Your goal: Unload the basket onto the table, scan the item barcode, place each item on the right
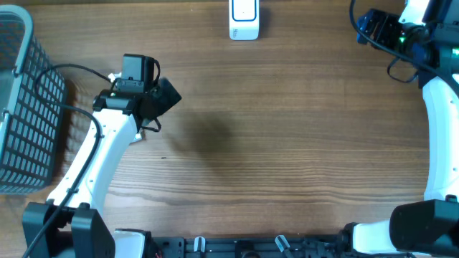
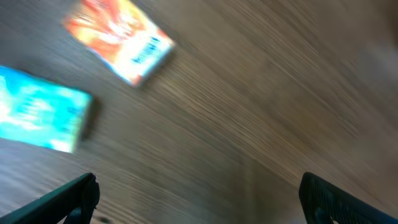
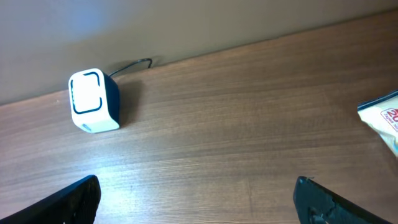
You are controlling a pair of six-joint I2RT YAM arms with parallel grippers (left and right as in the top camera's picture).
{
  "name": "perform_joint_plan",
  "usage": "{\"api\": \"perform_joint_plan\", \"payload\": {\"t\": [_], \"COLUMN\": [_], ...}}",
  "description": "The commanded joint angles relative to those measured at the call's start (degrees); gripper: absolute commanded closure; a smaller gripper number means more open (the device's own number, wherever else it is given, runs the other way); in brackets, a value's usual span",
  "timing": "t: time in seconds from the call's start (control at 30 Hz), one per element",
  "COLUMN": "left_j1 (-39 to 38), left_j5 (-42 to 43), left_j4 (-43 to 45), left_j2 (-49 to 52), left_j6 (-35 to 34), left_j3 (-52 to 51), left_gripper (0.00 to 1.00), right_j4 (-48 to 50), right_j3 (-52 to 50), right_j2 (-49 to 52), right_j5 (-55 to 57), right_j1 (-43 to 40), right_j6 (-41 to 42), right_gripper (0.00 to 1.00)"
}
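The scanner [image 1: 244,20] stands at the far edge of the table [image 1: 287,143]. The left gripper [image 2: 199,198] hangs left of the scanner and nearer the robot base, fingers spread wide and empty. Its blurred wrist view shows an orange box [image 2: 118,40] and a blue box [image 2: 40,118] lying flat, apart. Their position relative to the scanner cannot be told. The right gripper [image 3: 196,200] is right of the scanner, fingers spread, empty. A white packet [image 3: 382,118] lies well right of the scanner. A basket [image 1: 21,107] sits far left of the scanner.

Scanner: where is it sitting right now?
The scanner stands alone at the far edge of the table, about mid-width in the overhead view. The right wrist view shows it upper left, its cable trailing behind it.
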Motion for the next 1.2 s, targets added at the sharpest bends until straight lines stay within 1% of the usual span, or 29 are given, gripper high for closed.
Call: {"api": "perform_joint_plan", "payload": {"t": [0.0,0.1,0.13,0.17,0.23,0.3,0.37,0.43,0.6,0.7,0.83,0.93,1.0,1.17], "left_j1": [-0.07,0.04,0.13,0.44,1.11,1.92,3.02,3.93,5.33,5.31,5.38,5.46,5.95,7.74], "left_j5": [8.92,0.55,-3.23,-8.96,-15.1,-18.56,-18.49,-15.93,-10.73,-9.07,-9.42,-11.72,-13.07,-13.0], "left_j4": [0.09,-2.12,-2.95,-3.63,-3.23,-1.88,-0.09,1.51,5.95,9.77,14.6,17.77,18.91,19.87], "left_j2": [0.2,0.68,0.7,0.72,0.72,0.83,1.38,2.21,6.58,9.66,14.29,17.29,18.45,18.91], "left_j6": [-0.2,-0.07,-0.07,-0.09,-0.13,-0.11,-0.57,-0.83,-8.33,-8.7,-9.57,-9.57,-9.6,-9.6], "left_j3": [-0.11,-0.11,-0.11,-0.11,-0.11,-0.11,-0.11,-0.11,-0.11,-0.11,-0.11,-0.11,-0.11,-0.11], "left_gripper": [0.0,0.0,0.0,0.0,0.0,0.0,0.0,0.0,0.0,0.0,0.0,0.01,0.04,0.09], "right_j4": [-0.11,-0.11,-0.11,-0.11,-0.11,-0.11,-0.11,-0.11,-0.11,-0.11,-0.11,-0.11,-0.11,-0.11], "right_j3": [0.11,0.11,0.11,0.11,0.11,0.11,0.11,0.11,0.11,0.11,0.11,0.11,0.11,0.11], "right_j2": [0.33,0.35,0.33,0.33,0.33,0.33,0.33,0.33,0.33,0.33,0.33,0.33,0.33,0.33], "right_j5": [0.96,0.94,0.96,0.96,0.96,0.96,0.96,0.94,0.96,0.96,0.94,0.94,0.96,0.96], "right_j1": [-0.04,-0.04,-0.04,-0.04,-0.04,-0.04,-0.04,-0.04,-0.04,-0.04,-0.04,-0.04,-0.04,-0.04], "right_j6": [0.9,0.9,0.9,0.9,0.87,0.9,0.9,0.9,0.9,0.9,0.92,0.87,0.9,0.9], "right_gripper": [0.0,0.0,0.0,0.0,0.0,0.0,0.0,0.0,0.0,0.0,0.0,0.0,0.0,0.0]}}
